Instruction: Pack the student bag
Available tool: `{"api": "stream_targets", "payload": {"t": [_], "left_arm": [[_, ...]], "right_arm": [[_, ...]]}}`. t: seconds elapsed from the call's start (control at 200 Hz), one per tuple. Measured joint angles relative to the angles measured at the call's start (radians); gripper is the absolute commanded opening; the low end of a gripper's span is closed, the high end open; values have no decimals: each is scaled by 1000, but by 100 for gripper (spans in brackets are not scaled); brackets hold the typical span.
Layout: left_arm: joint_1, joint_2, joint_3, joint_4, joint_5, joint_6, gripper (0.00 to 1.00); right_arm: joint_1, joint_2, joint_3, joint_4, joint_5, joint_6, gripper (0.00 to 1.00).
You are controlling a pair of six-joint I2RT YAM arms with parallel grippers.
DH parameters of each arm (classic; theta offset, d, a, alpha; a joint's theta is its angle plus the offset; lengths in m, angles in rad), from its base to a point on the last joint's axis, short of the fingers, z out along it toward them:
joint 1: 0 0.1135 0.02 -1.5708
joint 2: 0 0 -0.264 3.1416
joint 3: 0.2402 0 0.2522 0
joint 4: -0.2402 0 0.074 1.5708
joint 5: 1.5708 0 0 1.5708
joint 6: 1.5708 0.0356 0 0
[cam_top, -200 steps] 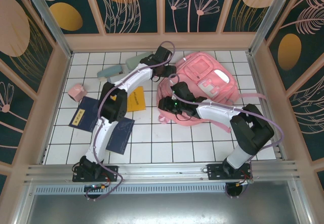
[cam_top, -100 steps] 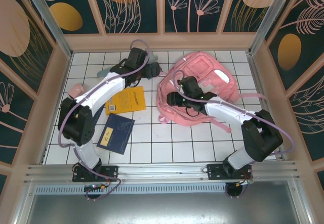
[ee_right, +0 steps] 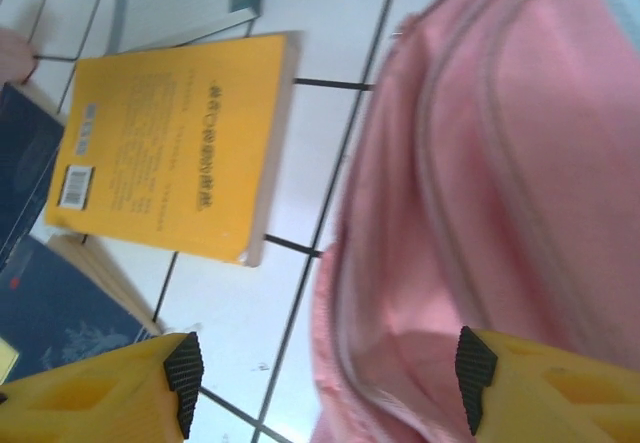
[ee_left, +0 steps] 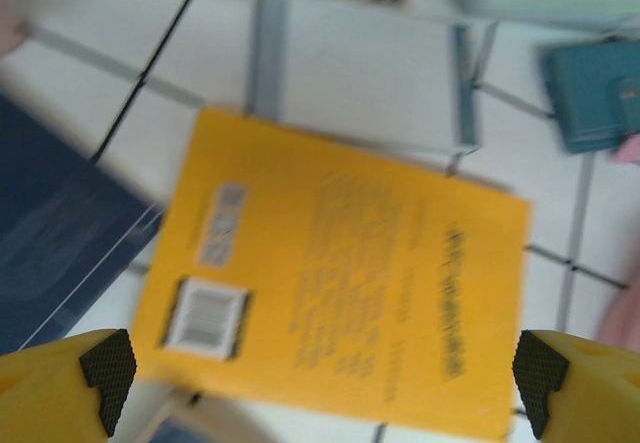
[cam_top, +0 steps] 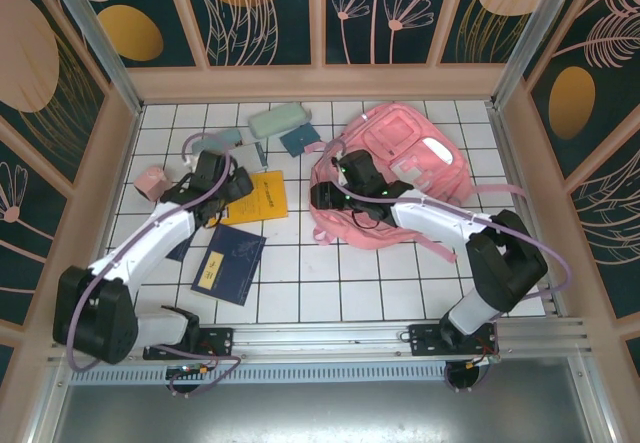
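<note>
Crossing the student bag [cam_top: 400, 148], the right arm [cam_top: 425, 215] hides part of its middle.

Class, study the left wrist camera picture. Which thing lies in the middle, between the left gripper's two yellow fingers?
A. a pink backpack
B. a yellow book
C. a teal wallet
B: the yellow book, barcode side up, lies flat on the tiles beneath the open left gripper.
</note>
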Motion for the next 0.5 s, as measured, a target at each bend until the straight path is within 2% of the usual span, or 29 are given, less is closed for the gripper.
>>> {"api": "stream_targets", "payload": {"t": [0.175,0.295,0.5], "left_arm": [[76,-114,-183,-13,58,-74,98],[114,-135,-268,-8,101,-116,98],[118,-129,-367,10,173,-169,98]], "right_arm": [[78,62,23,39,-24,6,47],[133,119,39,53,-45,22,41],[232,237,116,58,-56,23,38]]}}
